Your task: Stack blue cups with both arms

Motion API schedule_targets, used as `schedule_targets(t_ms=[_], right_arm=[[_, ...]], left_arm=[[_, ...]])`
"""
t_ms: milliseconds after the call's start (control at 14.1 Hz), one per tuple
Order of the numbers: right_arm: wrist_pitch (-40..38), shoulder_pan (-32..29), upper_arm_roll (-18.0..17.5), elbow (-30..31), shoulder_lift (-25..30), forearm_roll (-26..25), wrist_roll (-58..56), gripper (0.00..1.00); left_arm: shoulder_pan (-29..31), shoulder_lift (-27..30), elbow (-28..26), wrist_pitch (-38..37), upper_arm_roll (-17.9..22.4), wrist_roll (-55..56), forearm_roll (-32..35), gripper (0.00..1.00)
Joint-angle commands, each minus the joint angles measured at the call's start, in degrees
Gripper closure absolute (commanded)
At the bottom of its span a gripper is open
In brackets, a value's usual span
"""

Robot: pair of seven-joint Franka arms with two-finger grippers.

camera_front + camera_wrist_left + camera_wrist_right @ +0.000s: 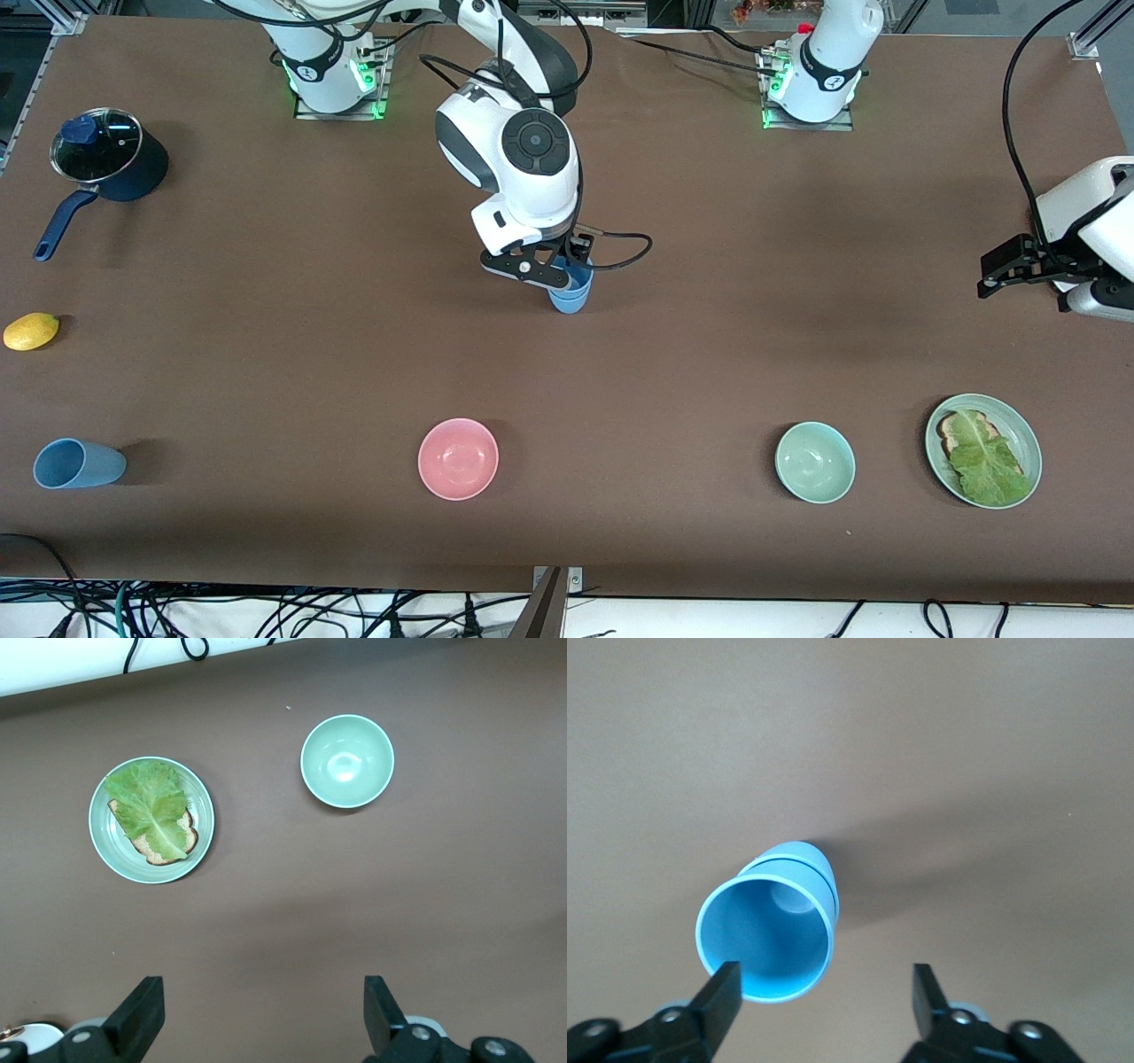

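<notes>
Two blue cups [570, 294] stand nested, one in the other, upright at the middle of the table; the right wrist view shows the stack [766, 943] from above with both rims. My right gripper [551, 273] is open just above the stack, and in its wrist view [826, 979] one fingertip [726, 985] overlaps the top cup's rim while the other is off to the side. A third blue cup [78, 463] lies on its side at the right arm's end, near the front camera. My left gripper [997, 270] waits open and empty [261, 988] above the left arm's end.
A pink bowl [458, 458], a green bowl [815, 462] and a green plate [1028, 434] with toast and lettuce lie nearer the front camera. A dark-blue lidded saucepan [111, 159] and a lemon [31, 330] sit at the right arm's end.
</notes>
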State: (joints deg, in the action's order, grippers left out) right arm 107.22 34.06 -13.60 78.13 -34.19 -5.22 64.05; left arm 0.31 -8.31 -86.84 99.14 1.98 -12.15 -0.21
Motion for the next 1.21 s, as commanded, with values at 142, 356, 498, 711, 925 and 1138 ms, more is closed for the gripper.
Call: schedule_targets(t_ms=[142,356,498,711,925,1138], right_arm=[[-3.0,-3.1,0.9,-2.1,1.9,-0.4,-8.1,0.0],[-8.1,-6.4,0.9,-2.0,4.7,-0.3,-17.0,0.0],[-12.3,-9.4,0.9,-2.0,6.4,-0.3,-23.9,0.0],[-14.6,-13.3,2.1,-1.8,9.8,-0.1,-31.8,0.0],[-13.1,-17.0,4.5,2.4,16.1,0.0,-37.8,0.0],[-7.4,-24.5,5.4,12.5,24.4,-0.1,-46.8,0.0]], left_arm=[[-2.4,5.7,-5.0,-0.5,0.9,4.2,-0.8,0.01],[-2.6,8.1,-7.6,-0.4,0.9,4.2,-0.8,0.01],[-2.7,10.4,-9.9,-0.1,0.9,4.2,-0.8,0.01],[-2.7,13.2,-12.7,0.4,0.9,4.8,-0.8,0.01],[-2.8,13.0,-11.8,0.1,0.9,4.9,-0.7,0.01],[-2.8,12.5,-11.1,-0.1,0.9,4.8,-0.7,0.01]])
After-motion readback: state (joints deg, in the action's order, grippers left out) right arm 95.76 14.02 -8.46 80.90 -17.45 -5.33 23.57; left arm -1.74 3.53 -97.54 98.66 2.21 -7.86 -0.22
